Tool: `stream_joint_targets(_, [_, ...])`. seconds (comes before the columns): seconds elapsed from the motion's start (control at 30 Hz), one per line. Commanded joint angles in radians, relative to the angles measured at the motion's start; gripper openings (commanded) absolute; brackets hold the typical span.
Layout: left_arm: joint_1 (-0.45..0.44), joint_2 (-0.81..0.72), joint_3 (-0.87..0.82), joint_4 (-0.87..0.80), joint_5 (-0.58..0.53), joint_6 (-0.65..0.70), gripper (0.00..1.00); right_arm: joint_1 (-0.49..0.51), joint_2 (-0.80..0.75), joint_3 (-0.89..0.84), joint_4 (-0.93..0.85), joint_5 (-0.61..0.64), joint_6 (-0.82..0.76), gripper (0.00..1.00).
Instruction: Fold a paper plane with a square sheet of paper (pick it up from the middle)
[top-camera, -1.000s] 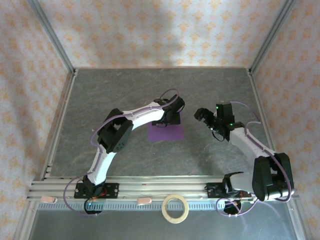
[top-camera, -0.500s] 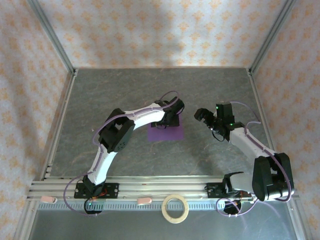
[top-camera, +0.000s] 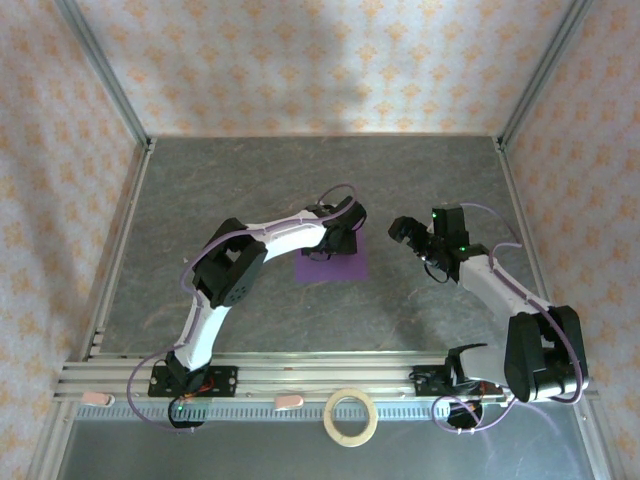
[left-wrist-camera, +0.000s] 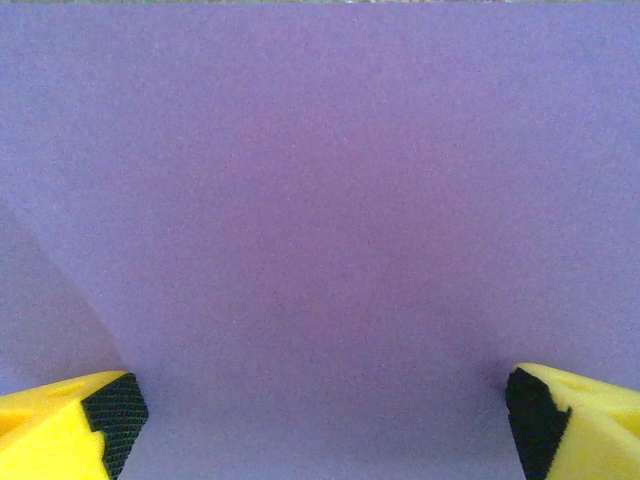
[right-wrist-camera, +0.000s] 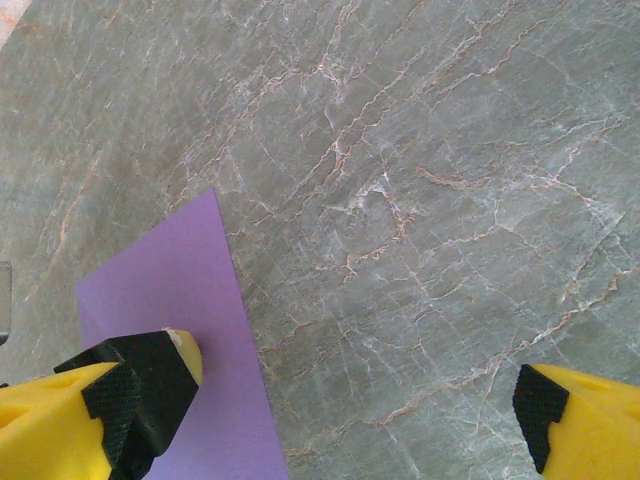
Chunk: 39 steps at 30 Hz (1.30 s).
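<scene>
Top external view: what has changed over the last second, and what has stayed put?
The left arm dipped slightly, lowering the left pincer over the far part of the square sheet of paper, so less purple shows. Its jaws are open; nothing was grasped. The sheet, the open right pincer beside it and the tape ring stayed put.
</scene>
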Motion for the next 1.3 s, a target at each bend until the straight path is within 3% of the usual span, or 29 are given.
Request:
stream_joint_targets(0.0, [0.008,0.061,-0.043,-0.045,0.033,-0.008,0.94,-0.001,-0.010,-0.016,-0.015,0.004,-0.003,0.99])
stream_joint_targets(0.43, [0.003,0.059,-0.036,-0.045,0.026,0.008,0.88,-0.001,-0.010,-0.013,-0.013,0.002,0.006,0.99])
stream_joint_targets(0.8, [0.004,0.048,0.018,-0.061,0.072,0.076,0.59,-0.001,0.009,0.003,-0.001,-0.038,0.030,1.00])
stream_joint_targets(0.97, [0.004,0.036,0.045,-0.078,0.085,0.108,0.56,-0.001,0.013,0.005,0.000,-0.046,0.041,1.00])
stream_joint_targets(1.27, [0.015,-0.016,0.050,-0.040,0.143,0.170,0.33,-0.001,0.049,0.004,0.024,-0.096,0.064,1.00])
